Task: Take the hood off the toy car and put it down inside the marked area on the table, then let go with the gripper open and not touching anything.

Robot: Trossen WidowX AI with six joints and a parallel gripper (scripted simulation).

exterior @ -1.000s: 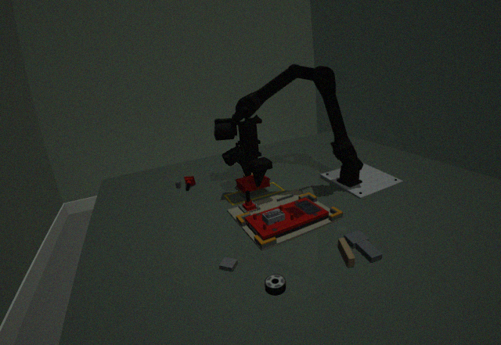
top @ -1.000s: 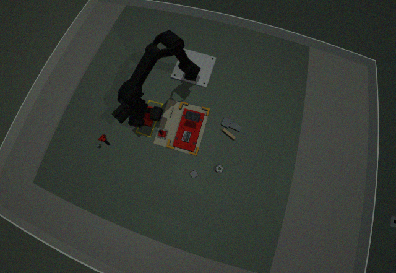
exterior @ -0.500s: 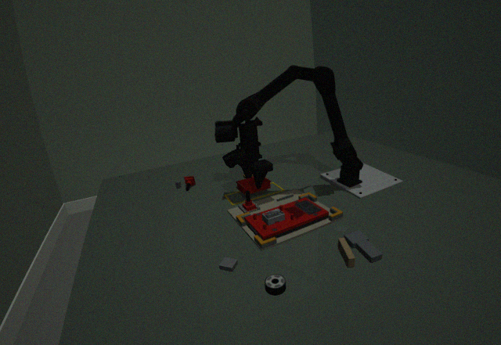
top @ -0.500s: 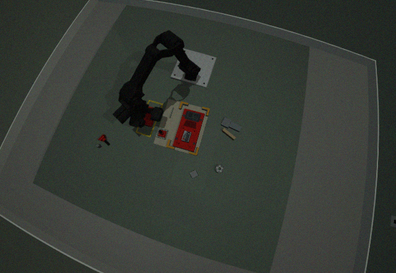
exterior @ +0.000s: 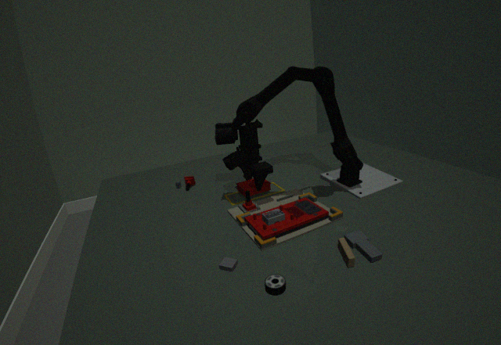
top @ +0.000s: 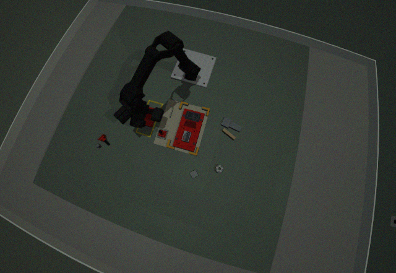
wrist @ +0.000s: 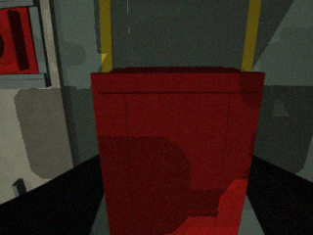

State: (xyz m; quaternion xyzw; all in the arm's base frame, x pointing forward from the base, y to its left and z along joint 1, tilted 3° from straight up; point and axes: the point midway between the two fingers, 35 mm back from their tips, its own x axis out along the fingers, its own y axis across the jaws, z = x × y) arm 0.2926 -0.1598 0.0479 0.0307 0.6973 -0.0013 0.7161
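dim green table, near its middle: my gripper (exterior: pixel 255 182) clamps the red hood (wrist: pixel 178 147) low over the yellow-marked area (exterior: pixel 276 188); toy car (exterior: pixel 289 214) stripped, release remains.

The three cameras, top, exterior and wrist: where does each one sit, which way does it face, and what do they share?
Top: high overhead, tilted down at the table; whole arm and base plate show.
Exterior: low, out past the toy car, facing the arm from base to gripper.
Wrist: on the gripper, looking down over the red hood clamped between two dark fingers, with yellow lines beyond.
Shared: top and exterior both show the car, the yellow marked area, and the hood held there; the wrist view shares the hood and the yellow lines.
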